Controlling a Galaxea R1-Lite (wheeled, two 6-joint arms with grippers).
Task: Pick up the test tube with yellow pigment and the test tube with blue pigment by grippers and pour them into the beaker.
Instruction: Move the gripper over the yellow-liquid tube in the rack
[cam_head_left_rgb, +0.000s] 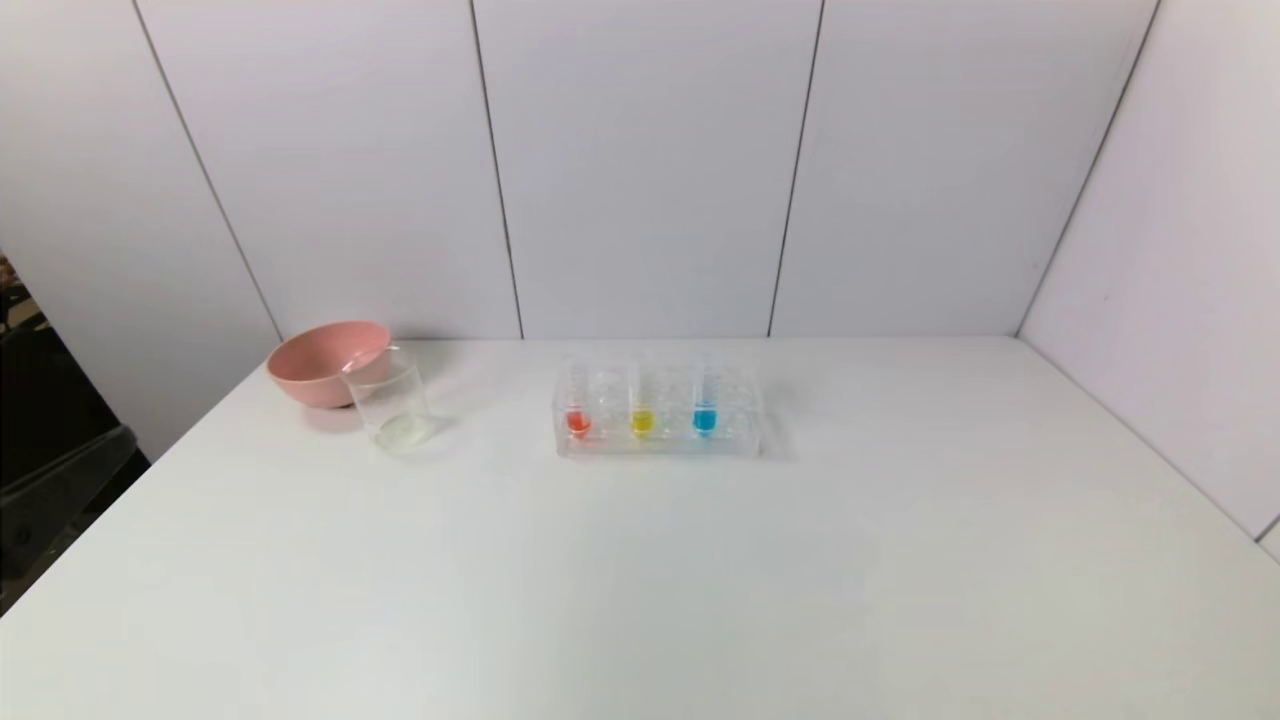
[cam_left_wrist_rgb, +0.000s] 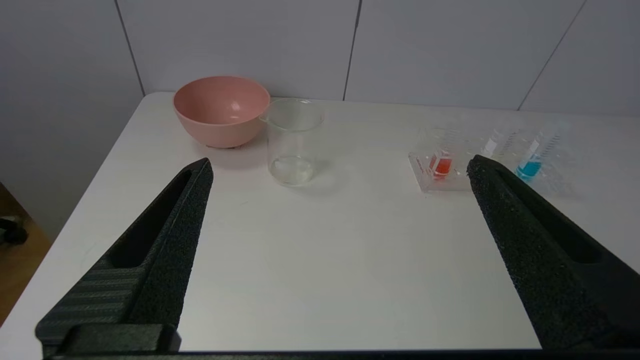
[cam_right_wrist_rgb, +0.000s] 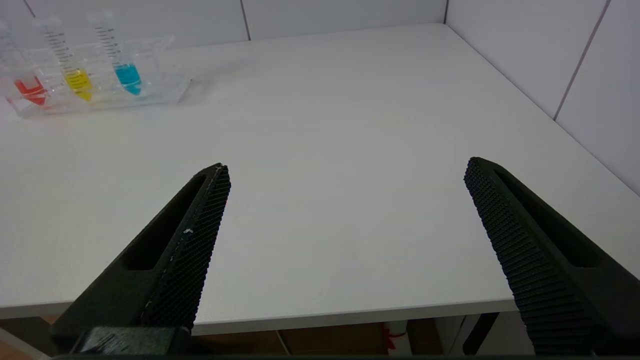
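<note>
The yellow-pigment tube (cam_head_left_rgb: 642, 420) and the blue-pigment tube (cam_head_left_rgb: 704, 418) stand upright in a clear rack (cam_head_left_rgb: 657, 445) at the table's middle back. Both also show in the right wrist view, yellow (cam_right_wrist_rgb: 77, 80) and blue (cam_right_wrist_rgb: 127, 77). In the left wrist view the blue tube (cam_left_wrist_rgb: 529, 169) shows; the yellow one is hidden behind a finger. The clear beaker (cam_head_left_rgb: 390, 408) stands left of the rack, also in the left wrist view (cam_left_wrist_rgb: 292, 142). My left gripper (cam_left_wrist_rgb: 340, 167) and right gripper (cam_right_wrist_rgb: 347, 167) are open, empty, over the table's near edge, out of the head view.
A pink bowl (cam_head_left_rgb: 325, 362) sits just behind and left of the beaker. A tube with red-orange liquid (cam_head_left_rgb: 578, 420) stands in the rack's left slot. White walls close the back and right side. The table's left edge drops off near the bowl.
</note>
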